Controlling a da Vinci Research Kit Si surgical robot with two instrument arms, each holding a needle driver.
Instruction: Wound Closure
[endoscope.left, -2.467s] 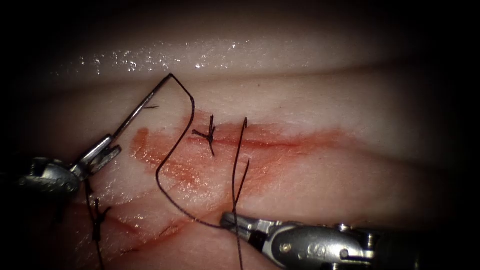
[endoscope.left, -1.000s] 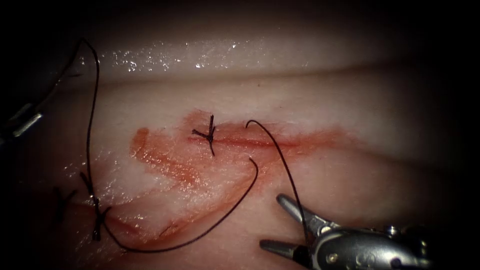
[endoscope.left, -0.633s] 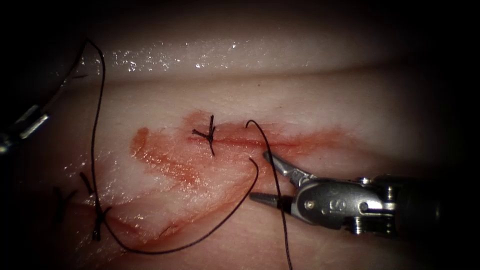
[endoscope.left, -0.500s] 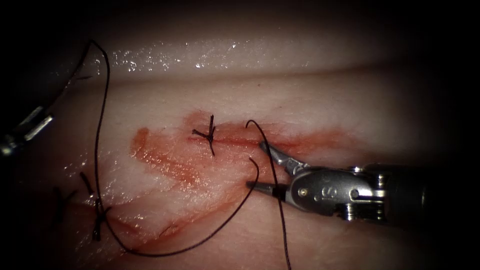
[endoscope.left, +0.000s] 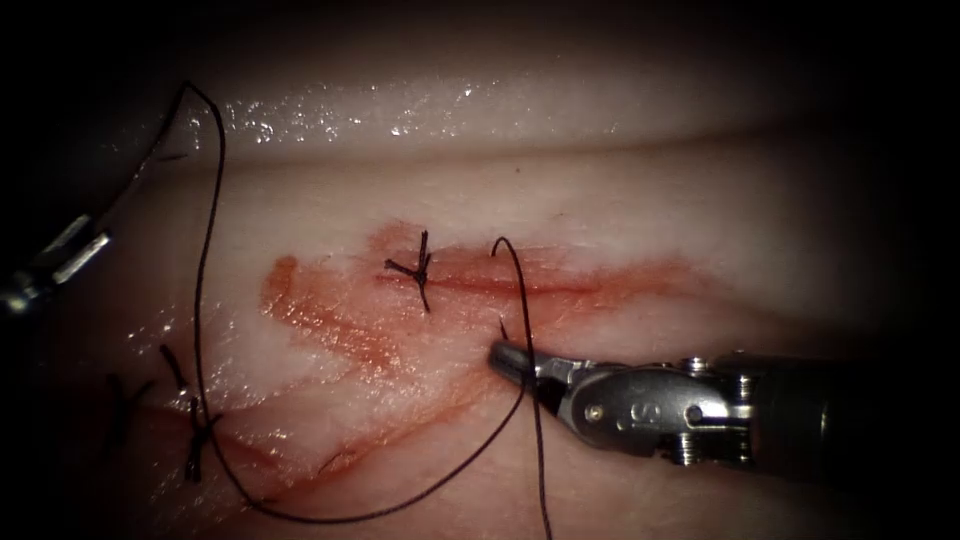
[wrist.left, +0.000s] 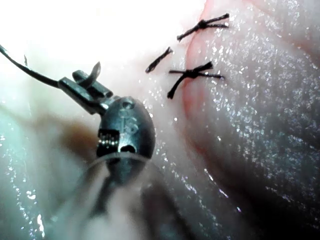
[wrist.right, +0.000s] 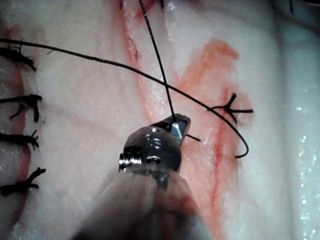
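The right tool (endoscope.left: 510, 360) is lying across the tissue (endoscope.left: 640, 200) from the right, just below the cut (endoscope.left: 560, 288), with its jaws closed on the thread (endoscope.left: 205, 260) close to where it is emerging from the tissue below the cut; half a second earlier those jaws were standing apart on either side of that strand, so they have now come together on it. In the right wrist view the same tool (wrist.right: 176, 126) is pinching the dark strand at its tip. One strand is arching from the tissue above the cut down over the tool, and from that grip a second is sweeping down and to the left in a wide loop, then climbing toward the left tool (endoscope.left: 60, 262) at the far left edge. The left tool is holding the needle (endoscope.left: 150, 165), its jaws clamped on the shaft near one end, with the needle clear of the tissue and rising to the upper right, the thread leaving its top end. The left wrist view is showing that tool (wrist.left: 82, 85) gripping the needle (wrist.left: 30, 72). A finished knot (endoscope.left: 418, 268) is sitting on the cut to the left of the right tool. The right tool is much the nearer one to where the thread is emerging below the cut; the thread's long run is lying to its left.
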